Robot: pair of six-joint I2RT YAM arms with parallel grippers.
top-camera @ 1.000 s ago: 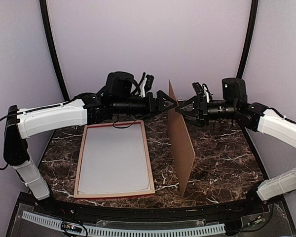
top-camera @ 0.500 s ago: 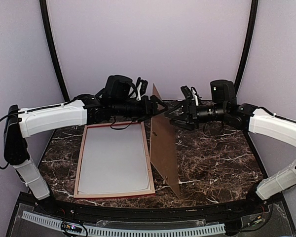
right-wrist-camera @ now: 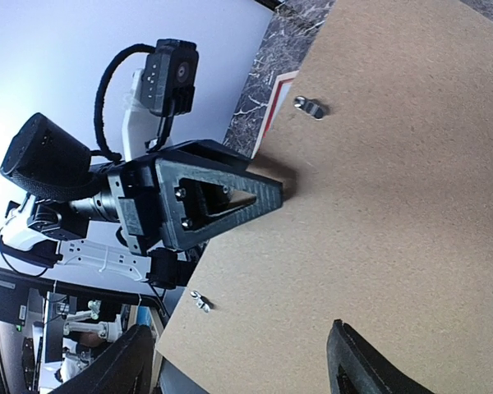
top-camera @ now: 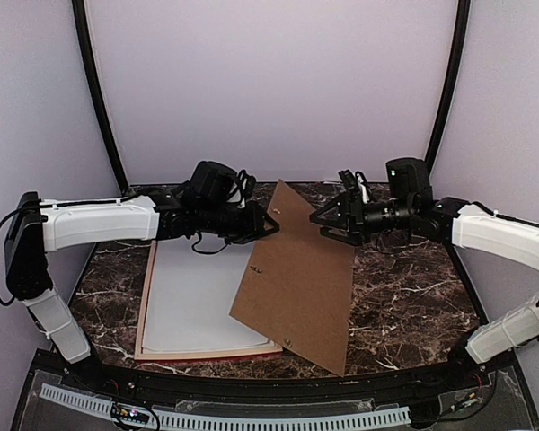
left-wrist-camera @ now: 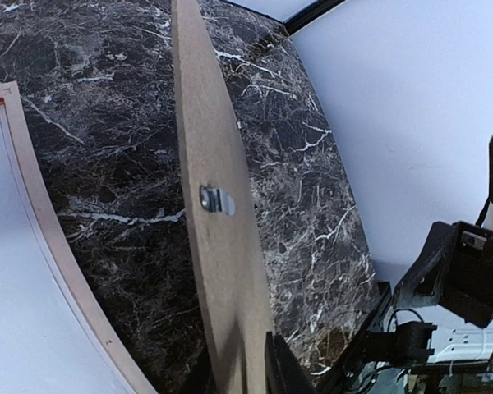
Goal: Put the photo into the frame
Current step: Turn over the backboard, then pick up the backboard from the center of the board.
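Frame (top-camera: pixel 145 301) lies face-down below L gripper (top-camera: pixel 271 224), white sheet (top-camera: pixel 193 296) inside. Photo's print side isn't visible, so can't tell if that's it. Backing board (top-camera: pixel 296 296) tilts betw. both grippers: L pinches its upper edge, low corner in the air. R gripper (top-camera: pixel 325 223) is spread wide beside board, holding nothing. Risk: thin pinch slips, board drops & knocks frame.
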